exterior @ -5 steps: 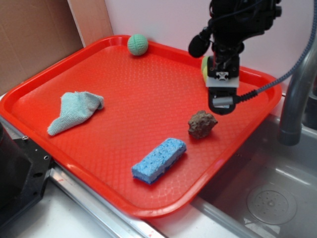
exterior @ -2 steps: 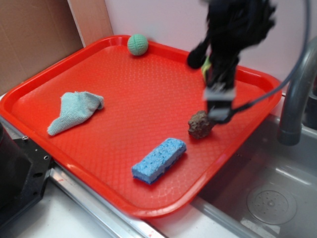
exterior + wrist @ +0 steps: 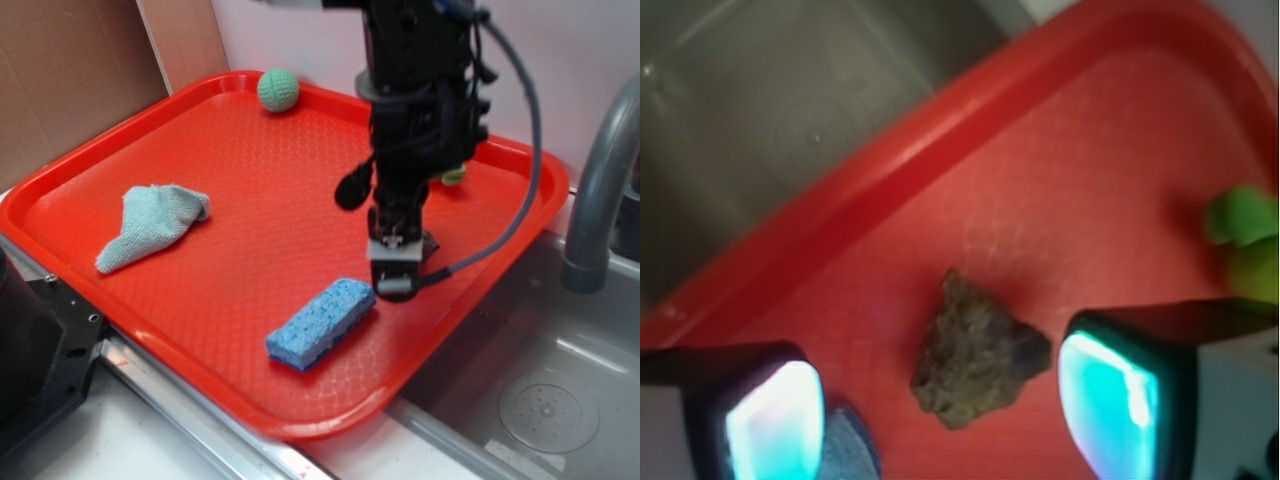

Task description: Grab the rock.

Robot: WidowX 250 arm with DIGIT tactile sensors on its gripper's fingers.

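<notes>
While the small lumpy dark brown rock [image 3: 975, 355] sits on the red plastic tray [image 3: 250, 190], near the tray's sink-side edge, the wrist view shows it right between the two fingers, with a gap of red tray on both sides, so the jaws are spread wide and not touching it. From the exterior view the rock is pretty much hidden behind the black robot gripper [image 3: 393, 275], which hangs over that spot. Just beside it lies the blue rectangular sponge [image 3: 321, 322]. Farther off there's a crumpled pale teal cloth [image 3: 152, 224], a green knitted ball [image 3: 278, 90] at the far rim, and a yellow-green plush toy [image 3: 1243, 232] peeking out.
</notes>
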